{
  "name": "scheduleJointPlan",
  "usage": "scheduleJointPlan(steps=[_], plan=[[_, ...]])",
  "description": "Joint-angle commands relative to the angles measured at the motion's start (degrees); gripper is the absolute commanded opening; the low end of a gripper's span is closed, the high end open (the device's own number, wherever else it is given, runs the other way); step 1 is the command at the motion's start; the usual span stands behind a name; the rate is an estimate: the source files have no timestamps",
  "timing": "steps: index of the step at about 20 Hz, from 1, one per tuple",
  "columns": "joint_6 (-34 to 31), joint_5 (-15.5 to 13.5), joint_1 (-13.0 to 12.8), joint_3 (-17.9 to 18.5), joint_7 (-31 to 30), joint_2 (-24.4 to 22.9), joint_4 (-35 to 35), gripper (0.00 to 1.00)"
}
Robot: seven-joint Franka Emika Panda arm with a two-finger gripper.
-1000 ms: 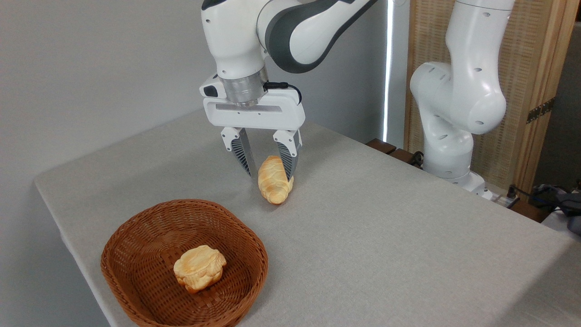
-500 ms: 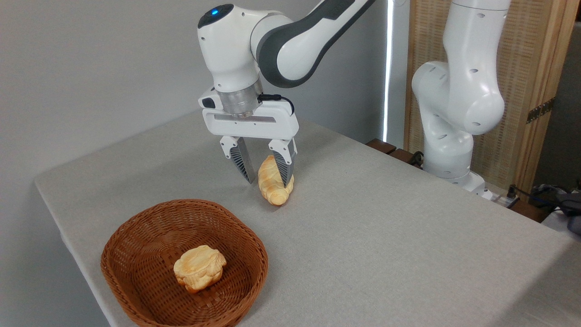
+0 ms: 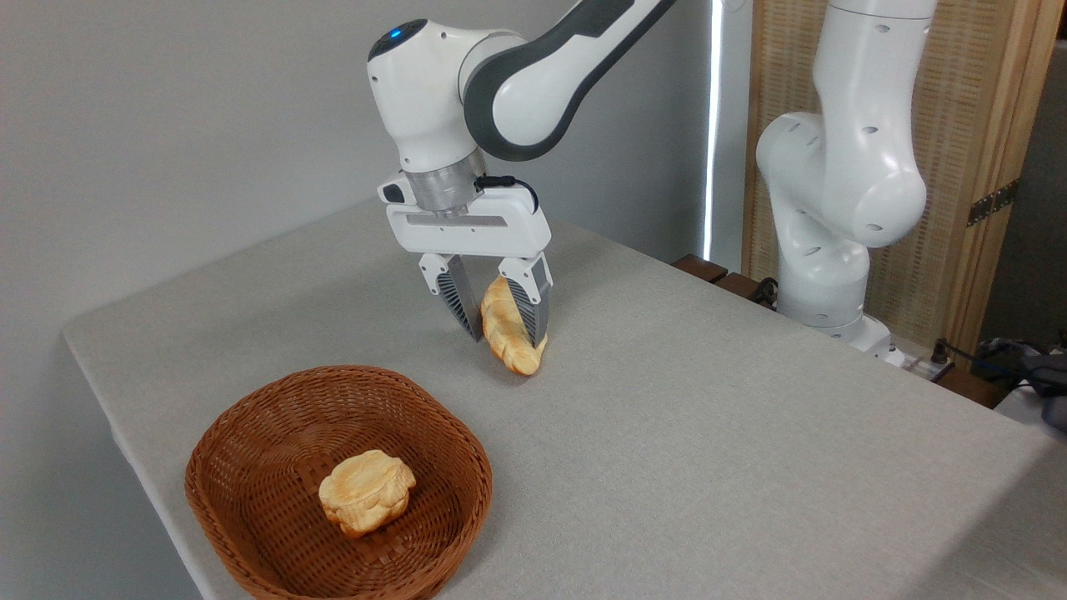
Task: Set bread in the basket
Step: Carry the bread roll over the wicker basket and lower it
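Grey wall behind grey-clothed table; woven wood-framed screen right; bright light strip.

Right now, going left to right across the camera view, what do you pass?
basket → bun inside it → bread between the gripper fingers → robot base at the right

Right finger of claw covers part of bread; can't tell if bread's low end touches surface. Basket front rim cut by bottom edge. Bun underside hidden. Arm runs off top. Surface cut off at right and bottom. Dark items at far right too small to tell.
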Motion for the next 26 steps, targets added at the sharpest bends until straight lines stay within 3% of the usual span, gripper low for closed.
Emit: scheduleJointPlan(steps=[1,4,9,19,26], plan=[[0.4,0.6,-0.1,-0.1,3.7,-0.4,-0.7,0.68],[0.4,0.6,0.1,-0.1,5.7,-0.5,-0.7,0.33],[0.5,0.6,0.3,0.2,8.5,-1.3,-0.5,0.13],[0.4,0.6,0.6,0.6,9.1,-3.1,1.7,0.16],[0.7,0.6,0.6,5.0,12.1,-4.7,8.1,0.2]])
